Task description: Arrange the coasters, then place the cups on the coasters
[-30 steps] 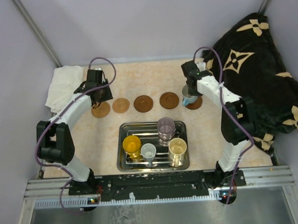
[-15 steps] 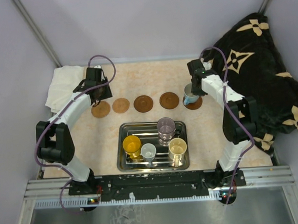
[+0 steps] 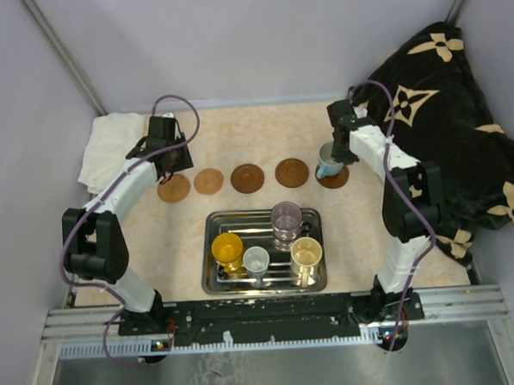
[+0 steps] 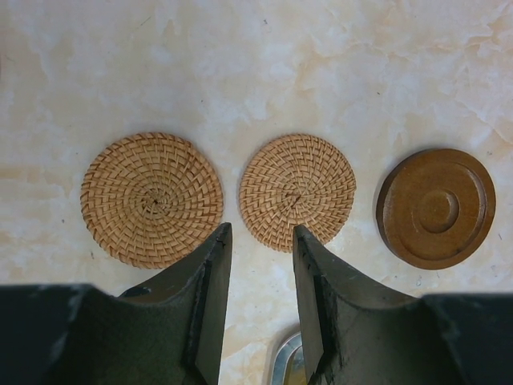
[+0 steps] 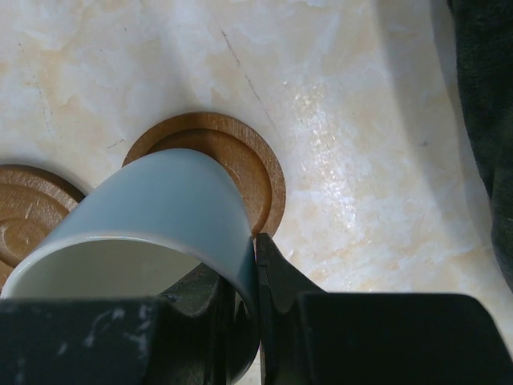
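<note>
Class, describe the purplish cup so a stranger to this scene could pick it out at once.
Find the steel tray in the middle of the table, toward its near edge. Of the four cups in it, the purplish-grey cup stands alone at the far side. The yellow cup, small white cup and cream cup line the near side; only it is purple.
</note>
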